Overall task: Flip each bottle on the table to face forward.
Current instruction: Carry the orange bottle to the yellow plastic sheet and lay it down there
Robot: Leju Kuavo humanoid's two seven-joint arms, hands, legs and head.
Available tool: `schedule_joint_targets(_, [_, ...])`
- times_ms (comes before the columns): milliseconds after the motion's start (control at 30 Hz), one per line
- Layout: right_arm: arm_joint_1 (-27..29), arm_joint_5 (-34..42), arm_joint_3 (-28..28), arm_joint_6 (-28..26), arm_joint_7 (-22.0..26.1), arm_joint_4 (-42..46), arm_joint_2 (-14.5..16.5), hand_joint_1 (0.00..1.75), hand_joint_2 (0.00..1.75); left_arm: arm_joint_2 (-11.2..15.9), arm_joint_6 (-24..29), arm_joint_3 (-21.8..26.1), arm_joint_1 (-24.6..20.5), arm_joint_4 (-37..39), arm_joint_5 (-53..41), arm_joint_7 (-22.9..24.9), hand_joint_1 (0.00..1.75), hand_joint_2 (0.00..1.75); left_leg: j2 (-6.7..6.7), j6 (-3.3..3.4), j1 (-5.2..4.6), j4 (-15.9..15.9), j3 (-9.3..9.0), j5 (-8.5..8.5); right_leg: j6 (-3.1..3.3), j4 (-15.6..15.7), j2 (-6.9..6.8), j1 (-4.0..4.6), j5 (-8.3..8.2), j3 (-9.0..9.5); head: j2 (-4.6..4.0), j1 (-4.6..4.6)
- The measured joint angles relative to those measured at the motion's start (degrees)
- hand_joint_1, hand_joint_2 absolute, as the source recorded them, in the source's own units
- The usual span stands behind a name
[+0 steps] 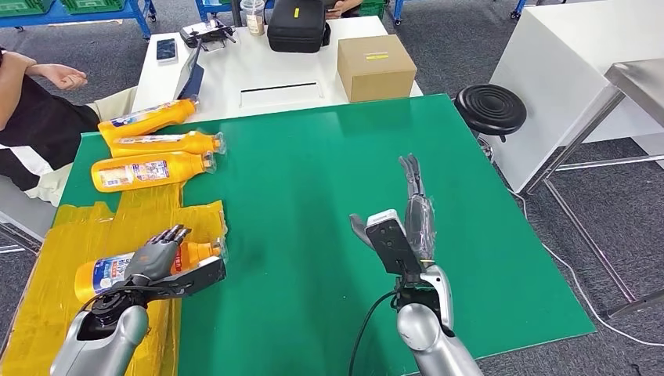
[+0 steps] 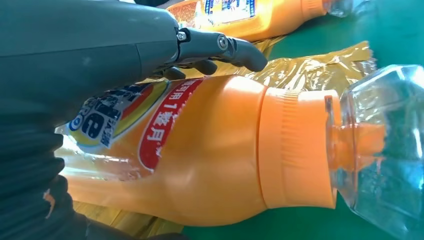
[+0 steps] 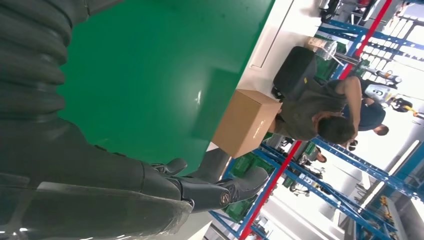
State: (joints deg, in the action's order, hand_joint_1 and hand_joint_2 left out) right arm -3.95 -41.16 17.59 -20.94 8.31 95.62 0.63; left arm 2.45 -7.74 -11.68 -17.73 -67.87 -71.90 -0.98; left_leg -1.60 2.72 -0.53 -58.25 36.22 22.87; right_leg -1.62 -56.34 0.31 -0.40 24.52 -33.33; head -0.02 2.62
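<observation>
The green counter (image 1: 329, 204) carries yellow sheeting (image 1: 94, 227) at its near left, where one orange bottle (image 1: 117, 270) lies on its side, cap to the right, with the left hand (image 1: 156, 254) open over its body. Three more bottles (image 1: 153, 145) lie side by side at the far left. The right hand (image 1: 411, 211) hovers over the middle, fingers spread and holding nothing.

Head view high, looking down on green table (image 1: 329, 196); wrist views close behind hands, sharing table.
</observation>
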Motion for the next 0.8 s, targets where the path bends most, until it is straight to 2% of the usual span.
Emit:
schedule_joint_targets(33, [0.07,0.01,-0.08,0.01,0.0,0.0,0.0,0.0,1.75,0.18,-0.14,-0.2,0.4,-0.84,0.16,-0.04,0.0,1.75,0.0,0.01,0.0,0.0,0.06,-0.01,0.0,0.0,0.0,0.0,0.0,-0.06,0.0,-0.01])
schedule_joint_targets(167, [0.27,0.07,-0.36,0.06,0.0,0.0,0.0,0.0,1.75,0.7,-0.21,-0.98,1.58,-3.74,0.75,-0.33,0.0,0.0,0.01,0.02,0.0,-0.01,0.18,-0.02,-0.01,0.0,0.0,0.0,-0.01,-0.19,0.0,0.0])
schedule_joint_targets(433, [1.1,0.14,-0.98,0.07,0.01,0.0,0.0,0.0,1.75,1.05,0.09,-2.08,1.96,-8.99,1.96,-0.31,0.0,0.0,0.02,0.02,0.0,-0.02,0.4,-0.02,-0.01,0.0,0.0,0.0,-0.02,-0.42,0.0,-0.01])
schedule_joint_targets(533, [1.14,0.26,-1.04,0.02,0.13,0.0,0.01,0.0,1.75,1.06,1.76,-2.3,2.0,-10.16,3.91,-0.6,0.0,0.0,0.02,0.02,0.01,-0.02,0.43,-0.02,-0.01,0.0,0.0,0.0,-0.02,-0.45,0.0,-0.01])
schedule_joint_targets(667, [1.2,0.1,-1.13,0.01,0.28,0.02,0.17,0.0,1.75,0.97,5.89,-1.83,2.23,-13.16,10.38,-1.61,0.0,1.75,0.03,0.02,0.03,-0.02,0.43,-0.02,-0.01,-0.01,0.0,0.0,-0.02,-0.47,0.0,-0.01])
schedule_joint_targets(800, [1.38,0.69,-1.44,0.01,0.65,0.22,0.46,0.0,1.75,0.58,7.56,-0.55,2.27,-17.44,23.42,-4.61,0.0,1.75,0.03,0.02,0.03,-0.02,0.44,-0.02,-0.01,-0.01,0.0,0.0,-0.02,-0.47,0.0,-0.01])
